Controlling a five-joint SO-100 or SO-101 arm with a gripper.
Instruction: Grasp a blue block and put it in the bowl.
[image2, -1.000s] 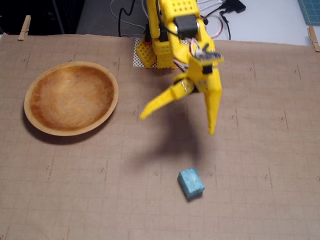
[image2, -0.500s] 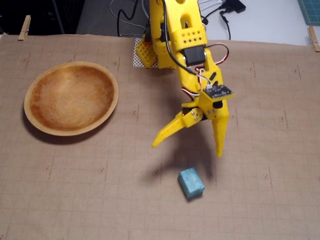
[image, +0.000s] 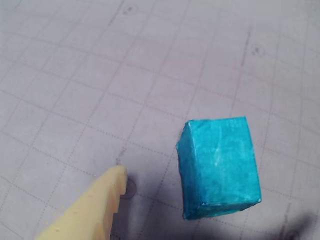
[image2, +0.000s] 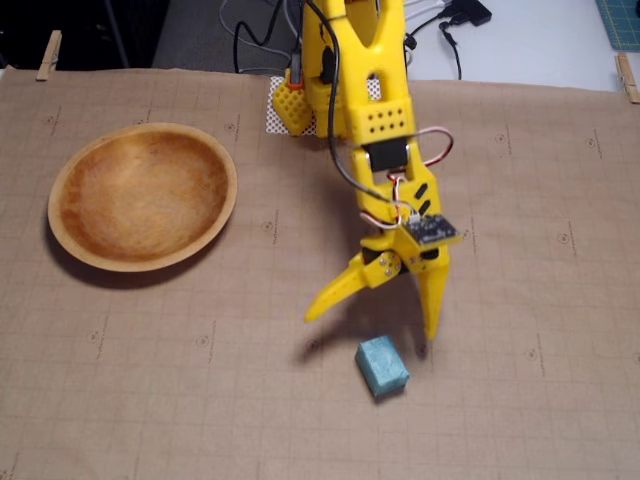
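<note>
We find the claw (image2: 372, 328) spread wide above the gridded brown mat (image2: 200, 400), holding nothing, its 2 yellow fingers splayed apart with tips low over the surface in the fixed view. The blue block (image2: 381, 366) lies flat on the mat just below the span between the fingertips; in the wrist view it (image: 220, 167) sits right of 1 pale fingertip (image: 112, 182), apart from it. The bowl (image2: 60, 185) rests empty, well apart at upper left of the fixed view.
</note>
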